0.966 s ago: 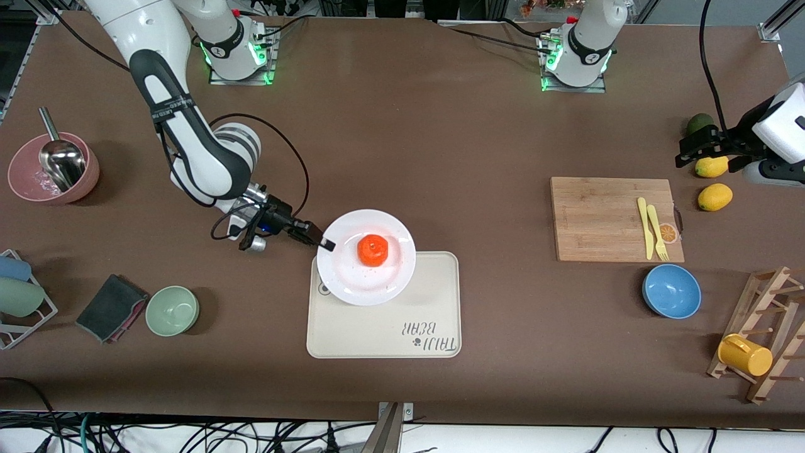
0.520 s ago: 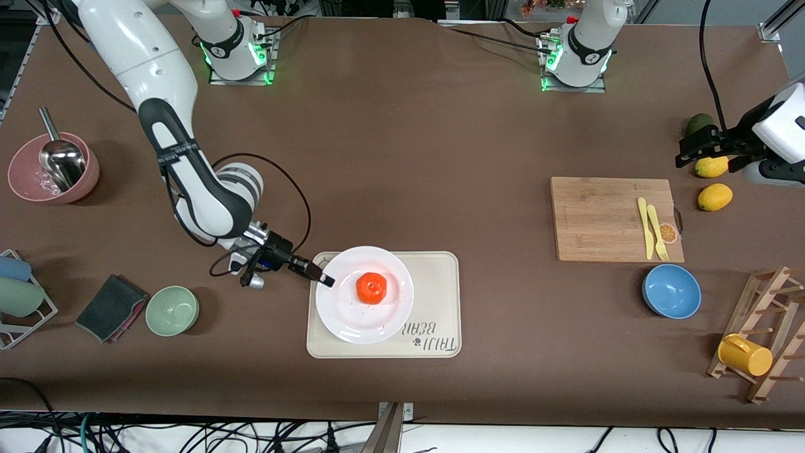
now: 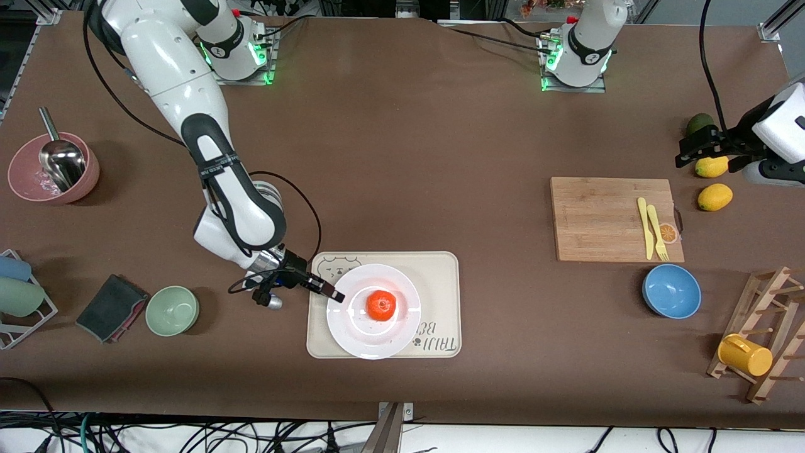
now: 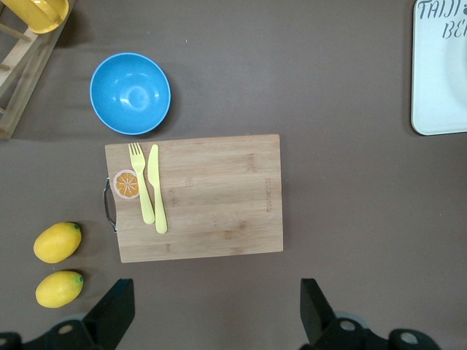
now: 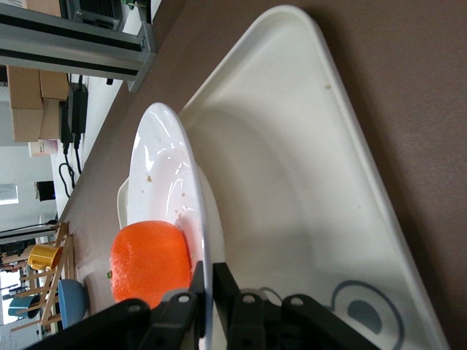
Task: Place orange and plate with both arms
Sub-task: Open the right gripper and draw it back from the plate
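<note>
1. The bench [image 3: 402, 145] carries a cream tray [image 3: 440, 270] near its camera-side edge.
2. The plate [image 3: 352, 333] sits over the tray, its 9 o'clock rim pinched by the right gripper [image 3: 332, 293] — fingers clamped on it.
3. The left gripper [image 4: 215, 313] waits above the cutting board [image 4: 211, 197], fingers spread.
4. The orange [image 3: 381, 305] rests at the plate's centre.
</note>
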